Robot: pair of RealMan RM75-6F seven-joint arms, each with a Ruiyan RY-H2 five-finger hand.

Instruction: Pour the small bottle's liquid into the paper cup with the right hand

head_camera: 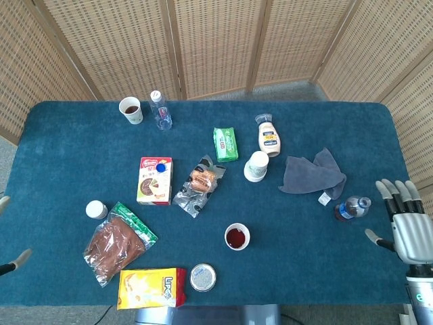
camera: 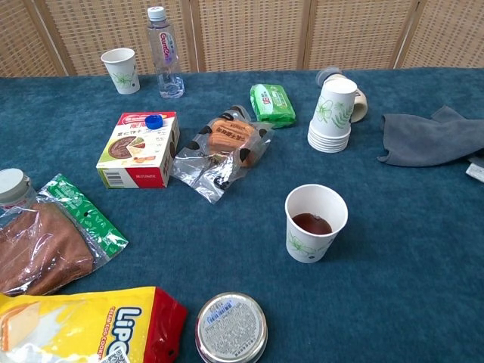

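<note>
My right hand (head_camera: pixel 413 227) sits at the table's (head_camera: pixel 311 271) right edge, fingers spread apart, holding nothing. Small bottle (head_camera: pixel 352 208) stands upright just left of and slightly beyond my fingertips, near but not touching. My left hand (head_camera: pixel 10 261) barely shows at the left edge; can't tell how its fingers lie.

Near front: tin (camera: pixel 231 327), yellow bag (camera: pixel 83 325), brown snack pack (camera: pixel 41 242) with a white-capped jar (camera: pixel 11 185) beside it. Paper cup (camera: pixel 315 223) stands upright mid-table with dark red liquid inside, well apart from the bottle and my right hand.

Further back: red box (camera: pixel 138 149) with a blue cap on it, clear wrapper (camera: pixel 221 151), grey cloth (camera: pixel 432 136), cup stack (camera: pixel 331 115), green packet (camera: pixel 272 103), sauce bottle (head_camera: pixel 269 137) lying flat. Far left: water bottle (camera: pixel 164 53) beside another cup (camera: pixel 121 69).
</note>
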